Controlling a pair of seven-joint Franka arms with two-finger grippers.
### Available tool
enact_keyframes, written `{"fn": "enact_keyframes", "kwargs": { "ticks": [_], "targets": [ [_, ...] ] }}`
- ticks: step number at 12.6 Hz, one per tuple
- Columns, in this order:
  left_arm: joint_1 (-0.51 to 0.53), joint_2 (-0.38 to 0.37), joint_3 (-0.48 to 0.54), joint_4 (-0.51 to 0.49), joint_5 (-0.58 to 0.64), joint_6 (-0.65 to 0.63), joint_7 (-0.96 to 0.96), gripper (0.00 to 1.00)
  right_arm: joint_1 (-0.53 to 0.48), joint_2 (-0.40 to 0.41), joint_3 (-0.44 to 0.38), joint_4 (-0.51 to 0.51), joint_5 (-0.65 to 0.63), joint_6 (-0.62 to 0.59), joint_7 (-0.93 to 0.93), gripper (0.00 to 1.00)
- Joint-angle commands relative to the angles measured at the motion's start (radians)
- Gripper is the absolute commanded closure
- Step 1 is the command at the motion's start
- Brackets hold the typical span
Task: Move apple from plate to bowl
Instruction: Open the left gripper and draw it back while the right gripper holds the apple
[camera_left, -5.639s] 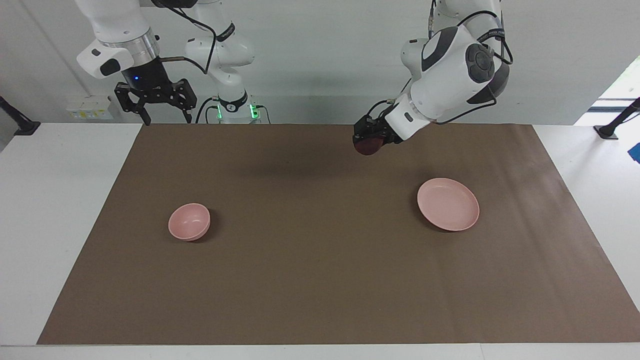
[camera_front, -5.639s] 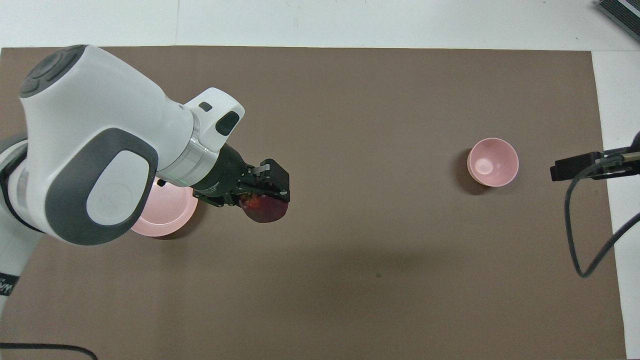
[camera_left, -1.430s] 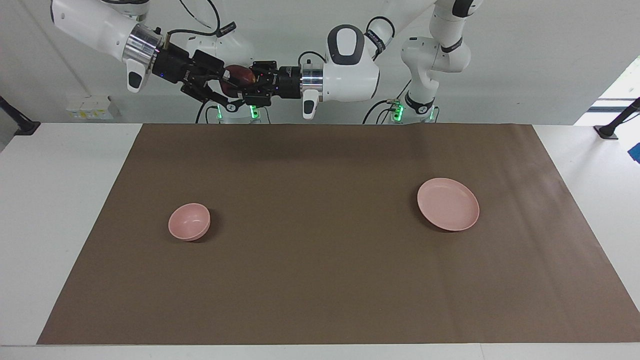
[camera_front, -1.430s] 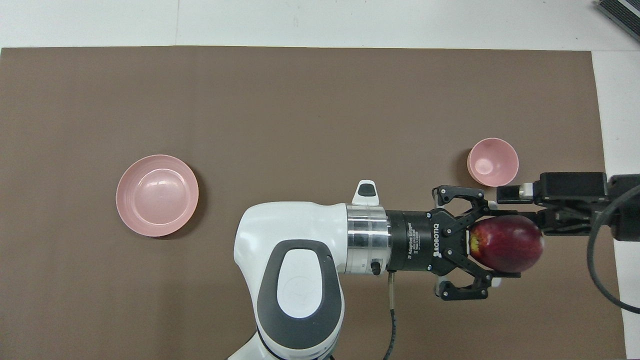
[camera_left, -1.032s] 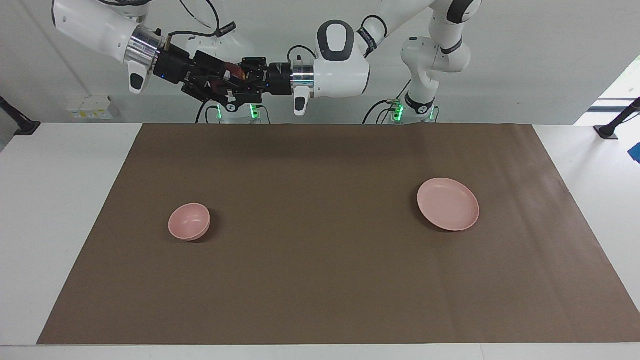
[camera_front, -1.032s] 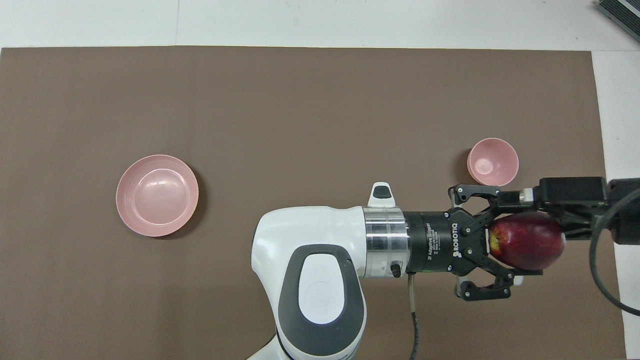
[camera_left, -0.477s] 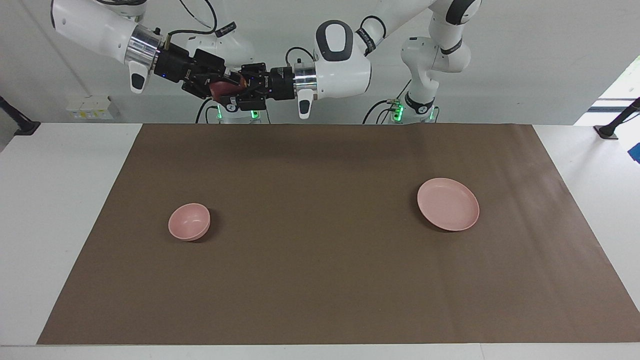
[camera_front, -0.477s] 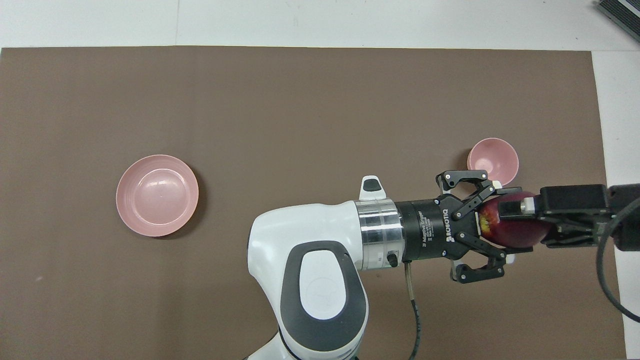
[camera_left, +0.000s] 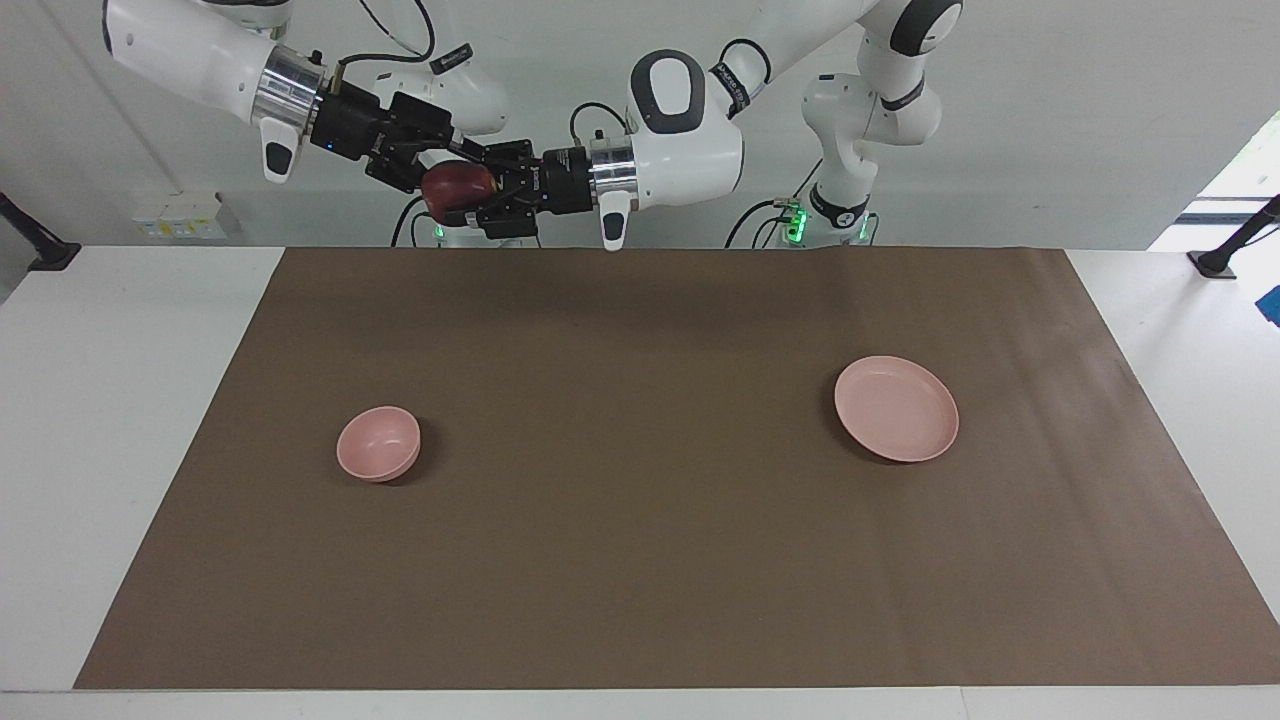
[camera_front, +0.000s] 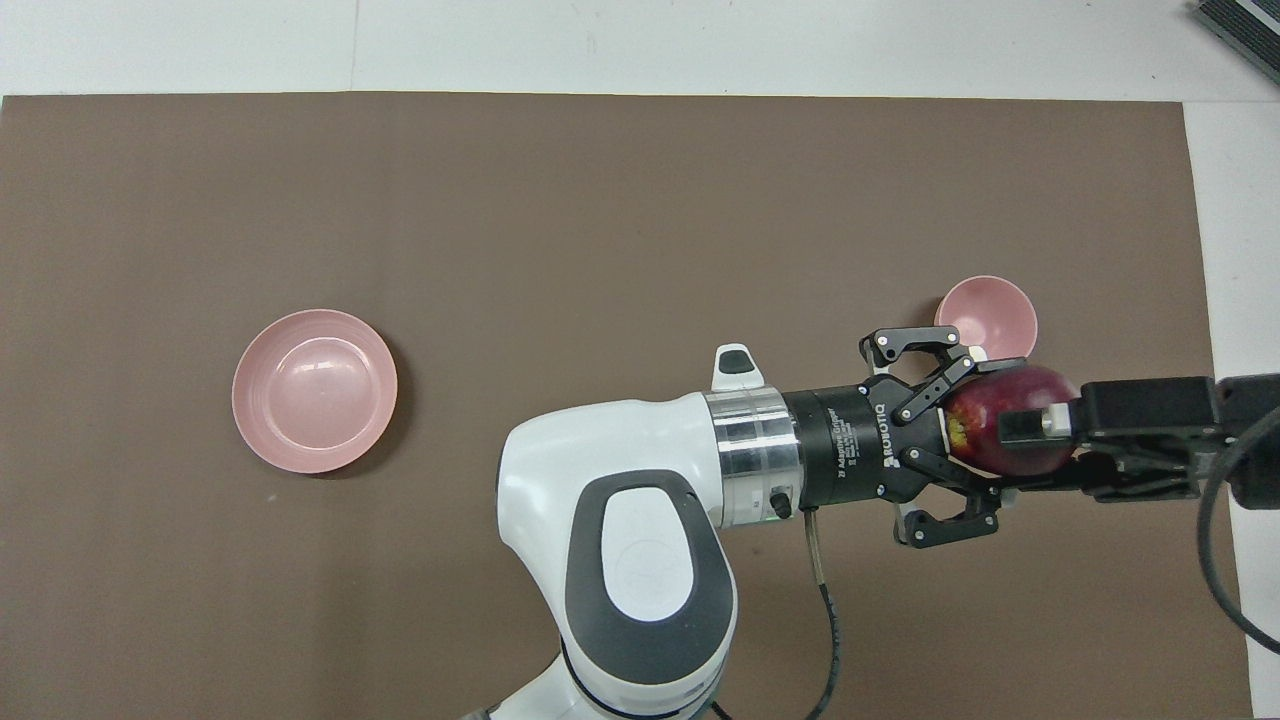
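Note:
The dark red apple (camera_left: 458, 186) (camera_front: 985, 420) hangs high in the air between both grippers, over the mat, toward the right arm's end. My right gripper (camera_left: 452, 178) (camera_front: 1030, 450) is open. My left gripper (camera_left: 490, 190) (camera_front: 990, 435) has reached across and holds the apple with its fingers (camera_front: 915, 345) closed on it. The small pink bowl (camera_left: 378, 443) (camera_front: 990, 315) stands empty on the mat, partly covered by the left gripper in the overhead view. The flat pink plate (camera_left: 897, 408) (camera_front: 314, 390) lies empty toward the left arm's end.
A brown mat (camera_left: 640, 560) covers most of the white table. The left arm's white body (camera_front: 620, 560) stretches over the mat's robot-side middle in the overhead view. Both arm bases (camera_left: 470, 215) stand along the table's robot edge.
The left gripper carried the apple from beside the plate across to the right gripper, which stands open. The left fingers are closed on the apple. In the last half second the apple dipped slightly.

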Motion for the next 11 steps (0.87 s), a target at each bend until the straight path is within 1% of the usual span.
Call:
{"fn": "enact_keyframes", "kwargs": {
  "ticks": [1, 4, 7, 10, 11],
  "targets": [
    [-0.033, 0.014, -0.001, 0.020, -0.020, 0.004, -0.002, 1.00, -0.001, -0.009, 0.003, 0.001, -0.016, 0.037, -0.021, 0.00],
    [-0.031, 0.012, -0.005, 0.021, -0.023, -0.008, -0.002, 1.00, -0.001, -0.009, 0.003, -0.002, -0.019, 0.068, -0.110, 0.00],
    [-0.037, 0.007, -0.005, 0.018, -0.025, -0.008, -0.001, 1.00, -0.001, -0.010, 0.003, -0.007, -0.028, 0.066, -0.147, 0.00],
    [-0.043, 0.004, -0.008, 0.017, -0.026, -0.007, -0.001, 1.00, -0.001, -0.013, 0.003, -0.008, -0.031, 0.053, -0.138, 0.00],
    [-0.043, 0.004, -0.008, 0.017, -0.025, -0.007, -0.001, 1.00, -0.002, -0.013, 0.003, -0.008, -0.031, 0.028, -0.135, 0.00]
  ]
}}
